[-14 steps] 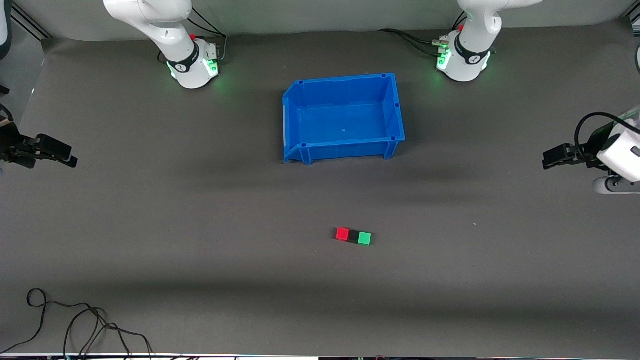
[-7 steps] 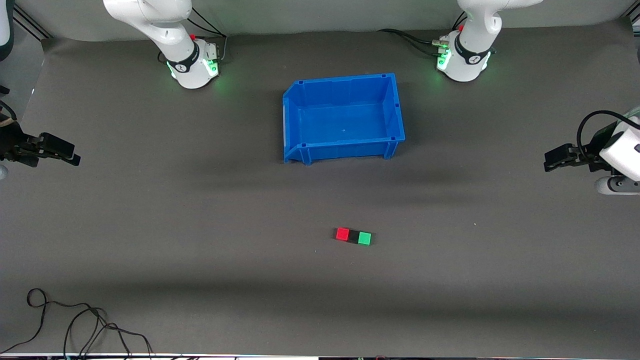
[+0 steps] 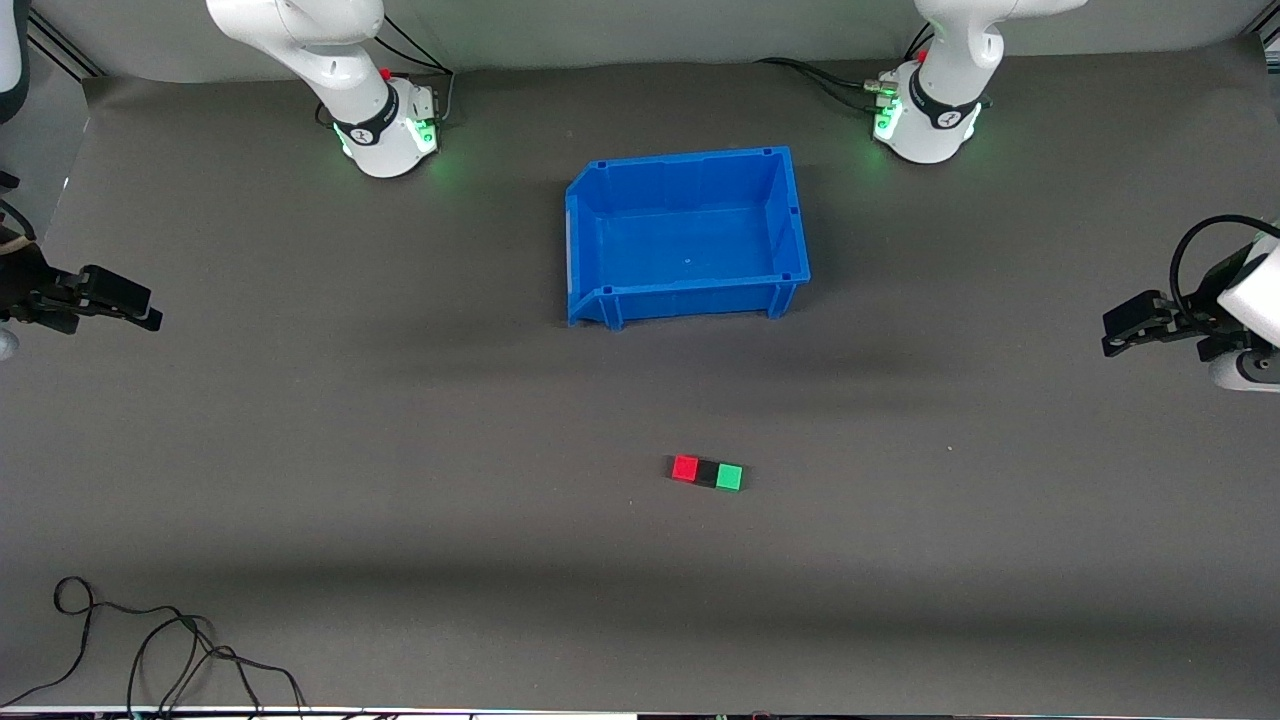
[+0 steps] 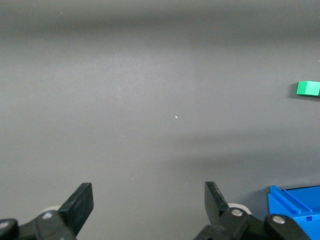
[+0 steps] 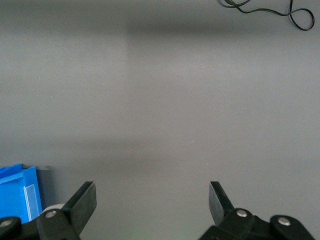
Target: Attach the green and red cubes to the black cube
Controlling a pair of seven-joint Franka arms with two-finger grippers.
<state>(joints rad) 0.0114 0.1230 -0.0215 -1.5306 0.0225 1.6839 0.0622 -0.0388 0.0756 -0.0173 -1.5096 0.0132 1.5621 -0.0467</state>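
The red cube (image 3: pixel 685 467), black cube (image 3: pixel 708 472) and green cube (image 3: pixel 730 477) lie in one touching row on the grey mat, black in the middle, nearer to the front camera than the blue bin. The green cube (image 4: pixel 308 88) also shows at the edge of the left wrist view. My left gripper (image 3: pixel 1112 335) (image 4: pixel 148 195) hovers open and empty over the left arm's end of the table. Open and empty too, my right gripper (image 3: pixel 150 315) (image 5: pixel 152 195) hangs over the right arm's end. Both are well away from the cubes.
An empty blue bin (image 3: pixel 590 240) (image 4: pixel 295 205) (image 5: pixel 17 195) stands mid-table between the two arm bases. A loose black cable (image 3: pixel 150 650) (image 5: pixel 270 10) lies at the table's front edge toward the right arm's end.
The left gripper has drawn back a little toward its end of the table. The right gripper shifted only slightly. The three cubes have stayed put.
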